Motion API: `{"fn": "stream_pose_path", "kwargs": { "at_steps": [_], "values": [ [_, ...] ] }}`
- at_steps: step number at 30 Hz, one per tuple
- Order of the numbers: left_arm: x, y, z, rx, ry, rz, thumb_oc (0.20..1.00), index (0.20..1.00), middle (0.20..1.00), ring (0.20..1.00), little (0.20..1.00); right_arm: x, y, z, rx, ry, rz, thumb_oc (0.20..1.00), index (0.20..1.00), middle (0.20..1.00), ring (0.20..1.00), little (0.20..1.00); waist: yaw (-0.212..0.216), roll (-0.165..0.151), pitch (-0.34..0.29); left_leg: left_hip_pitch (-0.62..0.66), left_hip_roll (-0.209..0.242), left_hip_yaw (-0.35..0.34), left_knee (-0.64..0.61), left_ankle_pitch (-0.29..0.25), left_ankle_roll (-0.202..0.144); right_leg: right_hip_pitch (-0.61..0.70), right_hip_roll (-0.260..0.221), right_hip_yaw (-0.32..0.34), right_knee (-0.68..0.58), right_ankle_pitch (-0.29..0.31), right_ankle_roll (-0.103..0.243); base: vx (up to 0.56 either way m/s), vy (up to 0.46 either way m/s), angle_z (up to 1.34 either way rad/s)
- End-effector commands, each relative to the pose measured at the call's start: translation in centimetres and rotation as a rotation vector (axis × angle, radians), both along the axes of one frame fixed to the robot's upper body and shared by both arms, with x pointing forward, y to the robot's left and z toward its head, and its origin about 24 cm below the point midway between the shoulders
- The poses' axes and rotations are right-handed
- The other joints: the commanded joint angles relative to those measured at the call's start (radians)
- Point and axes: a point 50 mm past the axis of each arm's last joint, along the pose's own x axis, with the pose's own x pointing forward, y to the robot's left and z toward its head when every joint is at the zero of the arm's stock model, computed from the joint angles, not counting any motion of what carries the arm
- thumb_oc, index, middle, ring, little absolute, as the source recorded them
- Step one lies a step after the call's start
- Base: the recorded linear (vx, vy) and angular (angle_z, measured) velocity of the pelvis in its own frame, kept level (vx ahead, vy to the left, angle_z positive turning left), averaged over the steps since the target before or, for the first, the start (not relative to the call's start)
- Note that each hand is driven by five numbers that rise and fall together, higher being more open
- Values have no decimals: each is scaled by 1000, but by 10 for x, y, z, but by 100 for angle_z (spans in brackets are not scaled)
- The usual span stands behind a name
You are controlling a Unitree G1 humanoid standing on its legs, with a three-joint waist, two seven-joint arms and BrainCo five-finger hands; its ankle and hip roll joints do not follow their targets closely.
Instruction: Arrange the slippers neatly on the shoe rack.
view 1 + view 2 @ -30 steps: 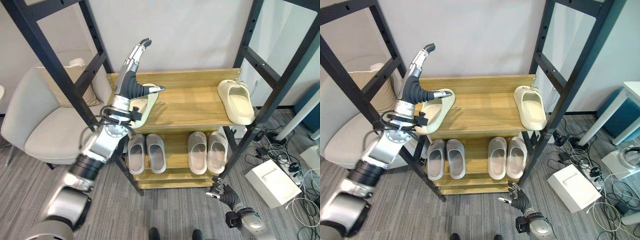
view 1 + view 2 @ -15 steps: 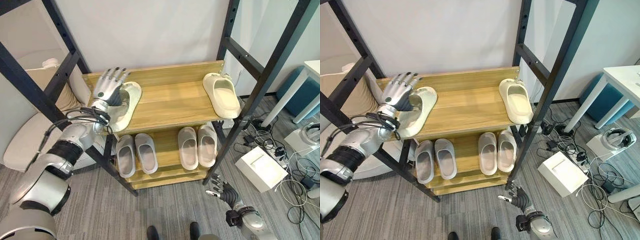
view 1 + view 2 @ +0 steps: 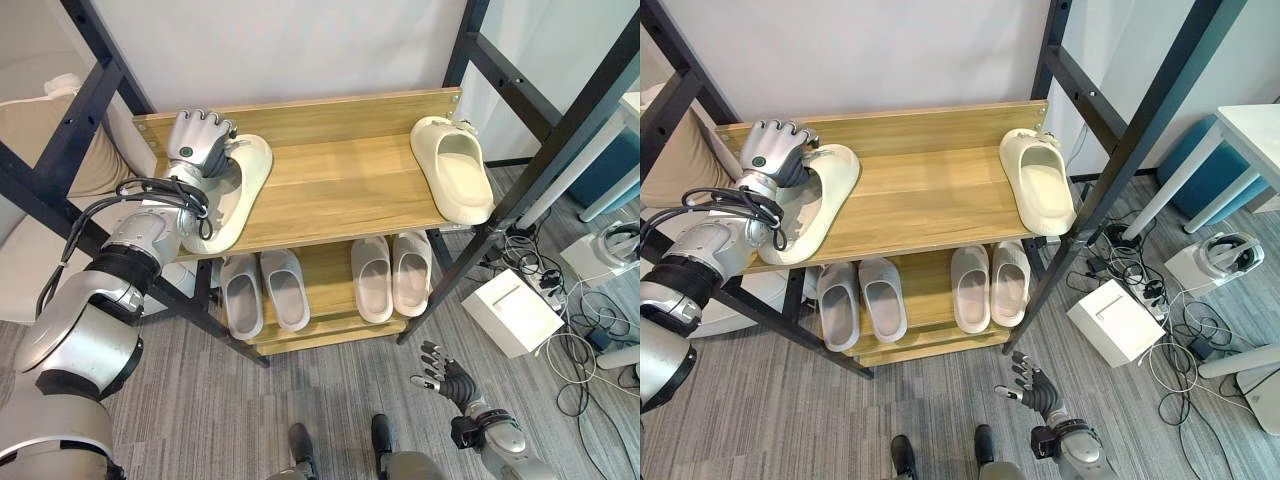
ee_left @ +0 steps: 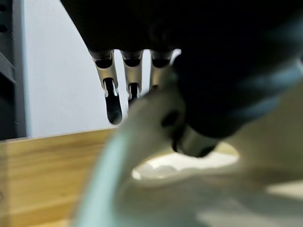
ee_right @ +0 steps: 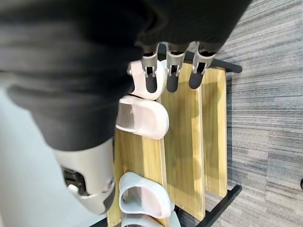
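Two cream slippers lie on the rack's top shelf (image 3: 340, 195). The left cream slipper (image 3: 232, 200) sits at the shelf's left end, angled, its heel over the front edge. My left hand (image 3: 197, 142) rests on that slipper's far end with fingers curled over the upper; the thumb (image 4: 199, 142) presses against it. The right cream slipper (image 3: 455, 180) lies alone at the right end. Two grey pairs (image 3: 262, 292) (image 3: 390, 276) stand on the lower shelf. My right hand (image 3: 445, 378) hangs low by the floor, open, fingers (image 5: 171, 75) straight.
Black frame posts (image 3: 560, 140) stand on both sides of the rack. A pale chair with a cushion (image 3: 35, 150) is at the left. A white box (image 3: 512, 312) and cables lie on the carpet at the right.
The camera has shifted. My left hand came down from above the shelf onto the left cream slipper and its spread fingers curled over it. The right hand stayed low.
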Motion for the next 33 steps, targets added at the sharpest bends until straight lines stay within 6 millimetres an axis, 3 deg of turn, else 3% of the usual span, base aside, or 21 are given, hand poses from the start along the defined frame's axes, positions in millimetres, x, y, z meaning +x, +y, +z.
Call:
{"fn": "stream_pose_path", "kwargs": {
  "at_steps": [1,5,11,16,21,24,25,26,33],
  "values": [
    [8,1,33,-74,-88,33,200,200,200,200,200,17,7,22,51,-134,18,1000,1000,1000,1000,1000,-10,-19,1,102,48,-20,-6,-66,-74,7,-83,2,-2,4,153,0,0,0],
    [10,-52,43,-141,-142,-155,200,200,200,200,200,16,7,20,42,-124,7,1000,1000,1000,1000,1000,-13,-12,-4,115,47,-20,-6,-70,-75,20,-82,2,-2,-6,150,6,-10,1],
    [14,-105,60,-151,-150,-269,200,200,200,200,200,19,1,23,20,-131,-8,1000,1000,1000,1000,1000,-42,10,-8,132,51,-12,-6,-70,-78,33,-78,9,-2,-12,145,3,-44,-3],
    [24,-116,70,-205,-105,-220,200,200,200,200,200,18,-11,26,4,-129,-36,1000,1000,1000,1000,1000,-75,31,-10,140,60,6,-6,-61,-85,33,-69,22,-2,-13,138,-18,-65,-12],
    [33,-84,78,-248,-68,-57,200,200,200,200,200,16,-22,31,0,-139,-46,1000,1000,1000,1000,1000,-129,51,-5,136,81,49,-6,-44,-101,7,-49,53,-1,-6,133,-39,-77,-26],
    [34,-76,80,-277,-68,-20,200,200,200,200,200,16,-23,33,-1,-145,-40,1000,1000,1000,1000,1000,-144,57,-4,132,88,57,-6,-38,-106,-2,-45,57,-1,-4,130,-16,-57,-16],
    [34,-77,81,-280,-70,-22,351,351,351,351,351,16,-22,33,0,-143,-35,1000,1000,1000,1000,1000,-146,58,-4,130,92,59,-6,-36,-108,-3,-42,58,-2,-6,128,-16,-73,-7],
    [34,-81,82,-267,-72,-36,1000,1000,1000,1000,1000,16,-22,33,-5,-141,-28,1000,1000,1000,1000,1000,-144,59,-6,131,94,57,-6,-35,-109,-1,-39,56,-2,-8,127,1,-67,0],
    [27,-120,87,-235,-102,-188,1000,1000,1000,1000,1000,13,-23,25,-24,-109,-25,1000,1000,1000,1000,1000,-95,53,-17,133,88,5,-6,-37,-102,39,-43,7,-2,-25,118,16,-30,15]
  ]
}}
